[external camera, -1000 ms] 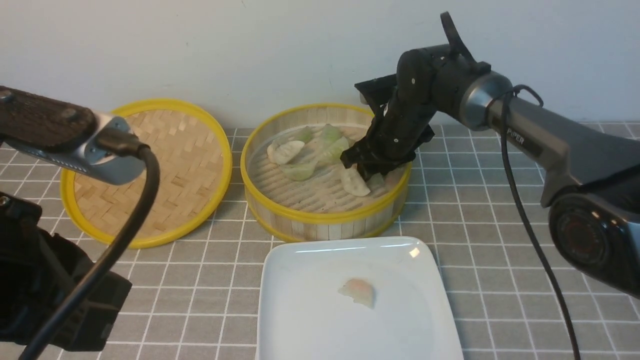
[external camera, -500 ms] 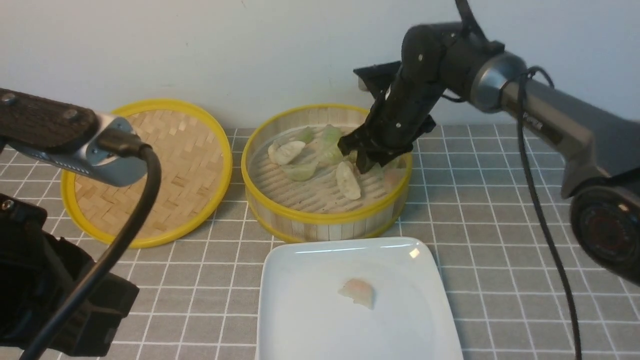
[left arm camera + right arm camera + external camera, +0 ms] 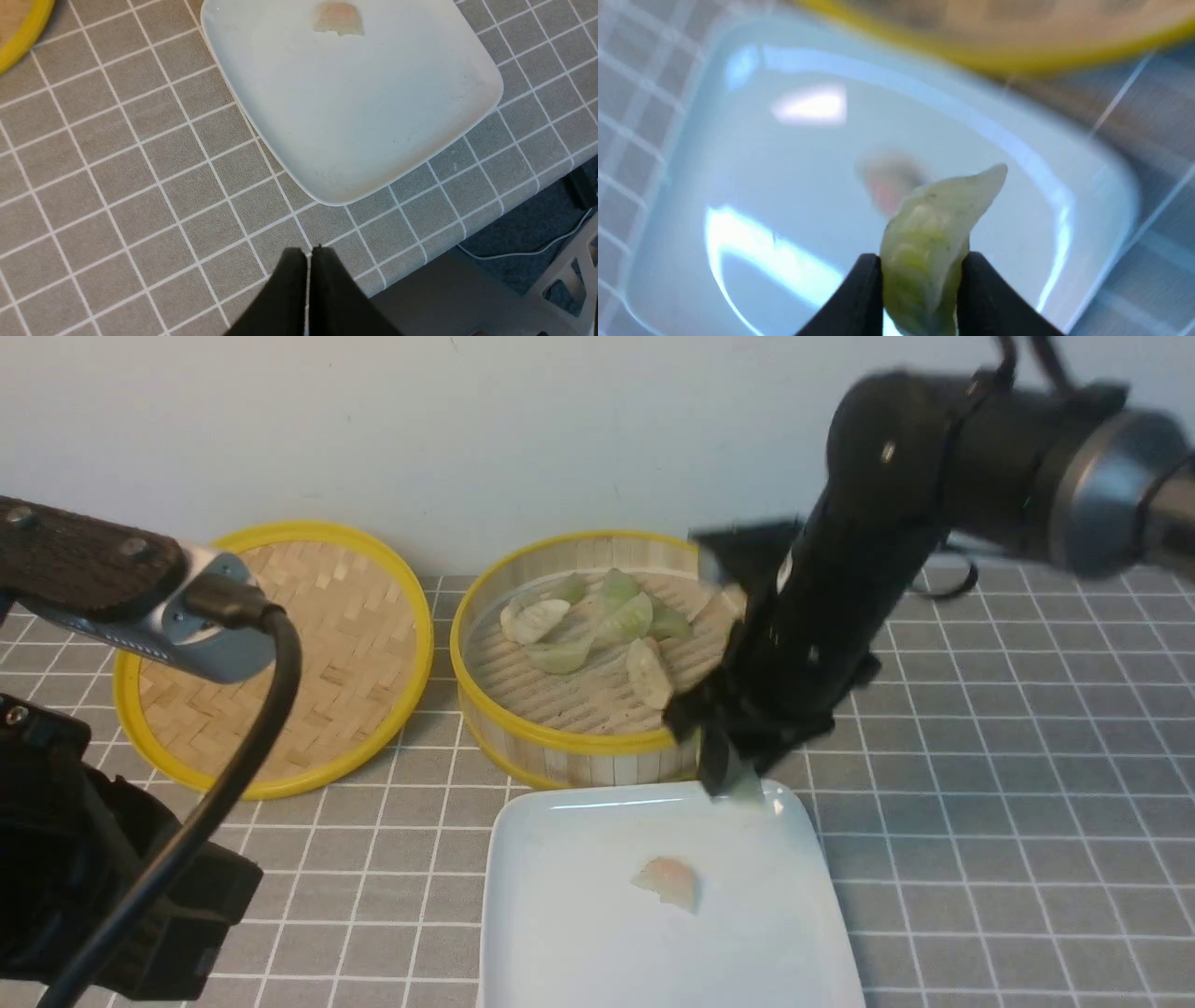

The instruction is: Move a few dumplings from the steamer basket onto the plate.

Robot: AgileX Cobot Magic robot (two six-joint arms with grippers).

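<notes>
So, one pink dumpling lies on your plate, lower centre; your right gripper clamps a green dumpling over its upper edge. More dumplings wait in the basket; left gripper is pinched together.

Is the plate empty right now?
Not empty: one pinkish dumpling lies on the plate. A green dumpling is pinched in the right gripper above it.

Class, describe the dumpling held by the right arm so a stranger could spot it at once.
Find the white plate in front of the steamer basket. Above its far right corner, the right arm pinches in its jaws one pale green dumpling. It alone is airborne; the pinkish dumpling lies on the plate, the other dumplings in the basket.
</notes>
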